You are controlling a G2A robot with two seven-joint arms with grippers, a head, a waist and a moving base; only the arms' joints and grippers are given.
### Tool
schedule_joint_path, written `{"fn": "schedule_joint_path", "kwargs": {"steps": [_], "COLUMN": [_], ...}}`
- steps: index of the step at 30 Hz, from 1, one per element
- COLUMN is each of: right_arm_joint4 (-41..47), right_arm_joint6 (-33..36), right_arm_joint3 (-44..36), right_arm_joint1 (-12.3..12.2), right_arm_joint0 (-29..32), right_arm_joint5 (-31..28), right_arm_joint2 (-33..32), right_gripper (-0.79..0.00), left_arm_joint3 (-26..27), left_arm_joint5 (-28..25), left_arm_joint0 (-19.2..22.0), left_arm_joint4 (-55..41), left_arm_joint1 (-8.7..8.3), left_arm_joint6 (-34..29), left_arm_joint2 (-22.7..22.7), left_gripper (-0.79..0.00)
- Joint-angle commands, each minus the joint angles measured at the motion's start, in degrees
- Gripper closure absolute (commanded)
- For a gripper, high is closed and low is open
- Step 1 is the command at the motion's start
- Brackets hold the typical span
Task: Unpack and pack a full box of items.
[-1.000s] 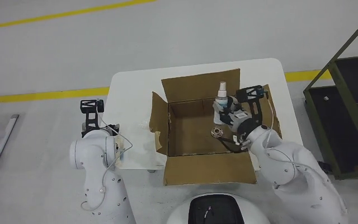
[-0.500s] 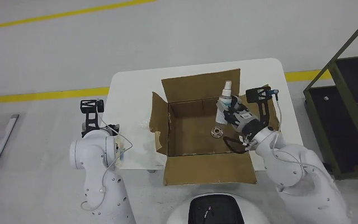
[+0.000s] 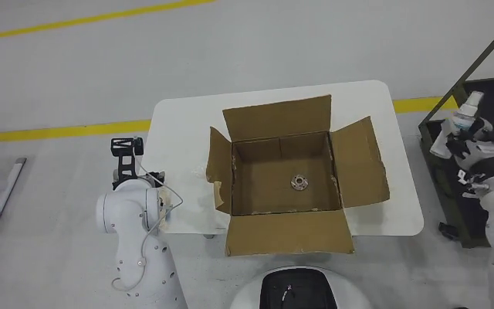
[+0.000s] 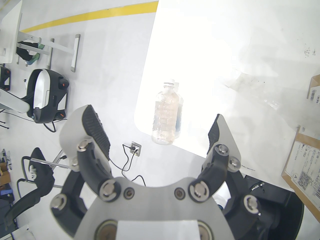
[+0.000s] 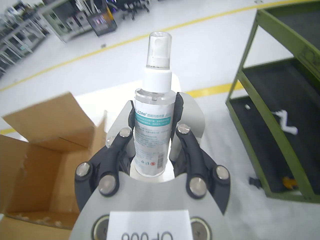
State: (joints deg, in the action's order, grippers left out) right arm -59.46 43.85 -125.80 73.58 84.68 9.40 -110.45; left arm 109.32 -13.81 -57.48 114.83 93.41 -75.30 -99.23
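Note:
An open cardboard box (image 3: pixel 285 224) sits mid-table with a small round metal part (image 3: pixel 299 182) on its floor. My right gripper (image 5: pixel 153 112) is shut on a clear spray bottle (image 5: pixel 152 128) with a white collar, held upright. From above, the spray bottle (image 3: pixel 468 113) and right gripper (image 3: pixel 457 144) are off the table's right end, over the green cart (image 3: pixel 429 117). My left gripper (image 4: pixel 152 121) stands open, off the table's left side (image 3: pixel 126 149). Beyond its fingers a clear water bottle (image 4: pixel 166 116) lies at the table's corner.
The green cart (image 5: pixel 252 93) has dark shelves with small white and orange bits on them. The box's flaps (image 3: pixel 356 161) are spread outward. The white table (image 3: pixel 185 123) has bare room left of the box. A box corner (image 4: pixel 302 166) with labels sits near the left gripper.
The right arm has swung the spray bottle from the box's right side out past the table's right end, to the cart. The left arm has not moved.

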Motion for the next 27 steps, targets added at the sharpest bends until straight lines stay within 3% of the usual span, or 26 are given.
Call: {"fn": "schedule_joint_path", "kwargs": {"steps": [1, 4, 11, 22, 23, 24, 27], "right_arm_joint4": [-2.09, -5.4, -8.45, -11.99, -12.24, -12.45, -12.68], "right_arm_joint6": [3.13, 4.63, 4.16, 10.54, 10.62, 10.96, 11.31], "right_arm_joint3": [1.09, 3.76, 10.67, 15.93, 16.22, 16.59, 17.39], "right_arm_joint1": [-0.07, -0.1, 0.03, -0.44, -0.46, -0.47, -0.49], "right_arm_joint0": [2.62, 5.36, 5.65, 2.1, 1.94, 1.82, 1.21], "right_arm_joint5": [-0.55, -1.83, -3.78, -7.37, -7.4, -7.38, -6.87], "right_arm_joint2": [0.96, 4.43, 12.21, 16.4, 16.68, 17.03, 17.58], "right_gripper": [0.0, 0.0, 0.0, 0.0, -0.04, -0.135, -0.2], "left_arm_joint3": [0.0, 0.0, 0.0, 0.0, 0.0, 0.0, 0.0], "left_arm_joint5": [0.0, 0.0, 0.0, 0.0, 0.0, 0.0, 0.0], "left_arm_joint0": [0.0, 0.0, 0.0, 0.0, 0.0, 0.0, 0.0], "left_arm_joint4": [0.0, 0.0, 0.0, 0.0, 0.0, 0.0, 0.0], "left_arm_joint1": [0.0, 0.0, 0.0, 0.0, 0.0, 0.0, 0.0], "left_arm_joint6": [0.0, 0.0, 0.0, 0.0, 0.0, 0.0, 0.0], "left_arm_joint2": [0.0, 0.0, 0.0, 0.0, 0.0, 0.0, 0.0], "left_gripper": [-0.785, -0.785, -0.785, -0.785, -0.785, -0.785, -0.785]}}
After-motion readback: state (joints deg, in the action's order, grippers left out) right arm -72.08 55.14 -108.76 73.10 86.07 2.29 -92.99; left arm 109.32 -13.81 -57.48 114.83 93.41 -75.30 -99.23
